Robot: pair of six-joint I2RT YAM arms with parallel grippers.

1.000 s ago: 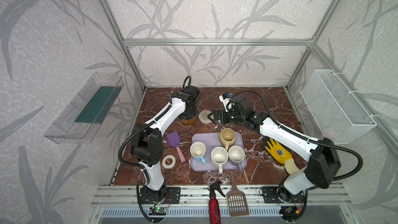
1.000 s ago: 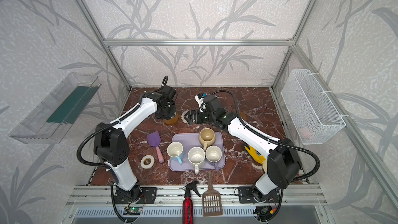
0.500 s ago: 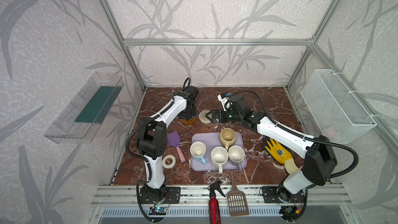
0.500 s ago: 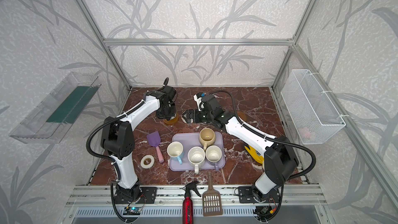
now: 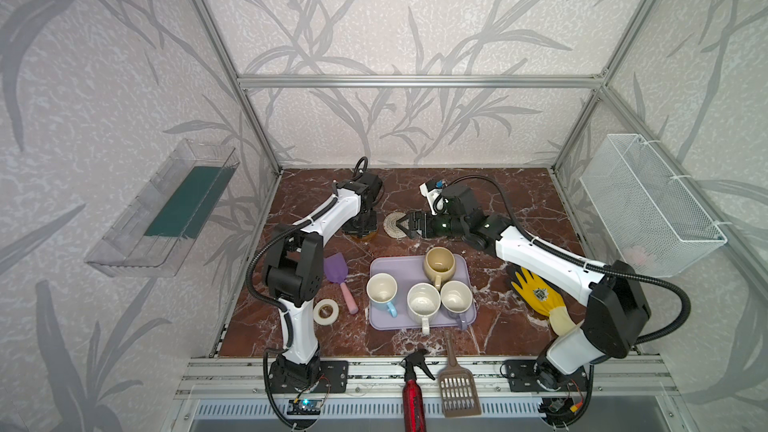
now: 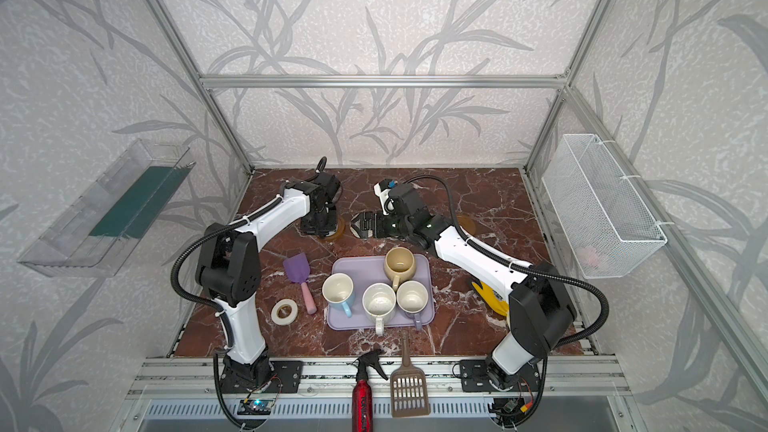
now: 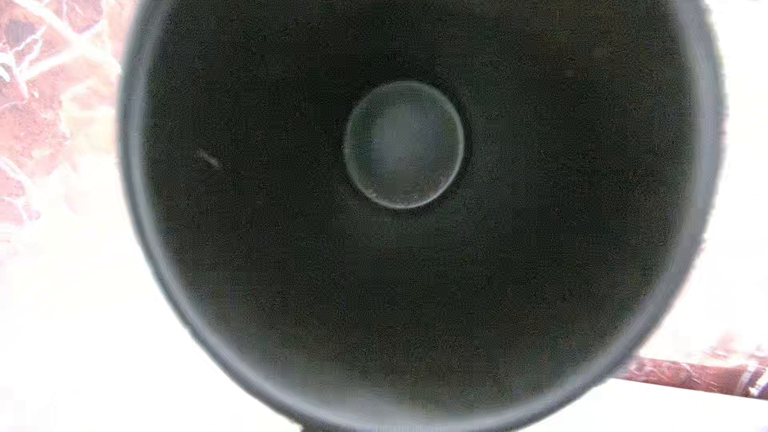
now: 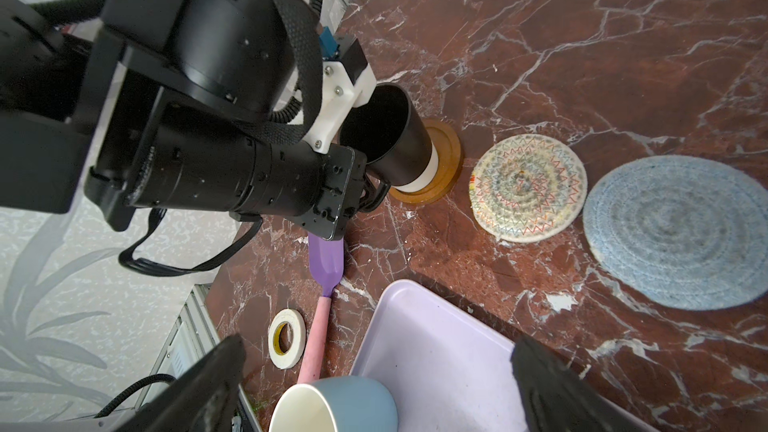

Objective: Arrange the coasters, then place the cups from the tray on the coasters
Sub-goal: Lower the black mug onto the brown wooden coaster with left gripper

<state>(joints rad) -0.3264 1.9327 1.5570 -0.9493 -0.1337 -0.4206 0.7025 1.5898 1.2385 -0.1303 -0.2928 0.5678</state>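
Note:
A black cup (image 8: 390, 139) stands on a brown wooden coaster (image 8: 440, 168) at the back left. My left gripper (image 8: 370, 197) is shut on its handle side, and the left wrist view looks straight down into the cup (image 7: 403, 143). Beside it lie a cream woven coaster (image 8: 528, 187) and a grey-blue coaster (image 8: 673, 234). My right gripper (image 5: 405, 224) hovers open over the cream coaster (image 5: 392, 224). The lavender tray (image 5: 399, 263) holds beige (image 5: 439, 263), light blue (image 5: 381, 289), white (image 5: 423, 300) and lavender (image 5: 456, 297) cups. A second brown coaster (image 6: 467, 224) peeks out behind the right arm.
Left of the tray lie a purple scoop with a pink handle (image 5: 338, 272) and a white tape roll (image 5: 325, 311). A yellow glove (image 5: 536, 292) lies right of it. A red spray bottle (image 5: 411, 384) and brown slotted scoop (image 5: 457, 388) rest at the front rail.
The left arm's elbow has swung a little to the right while its gripper stayed at the black cup. The right gripper has crept slightly left over the cream coaster.

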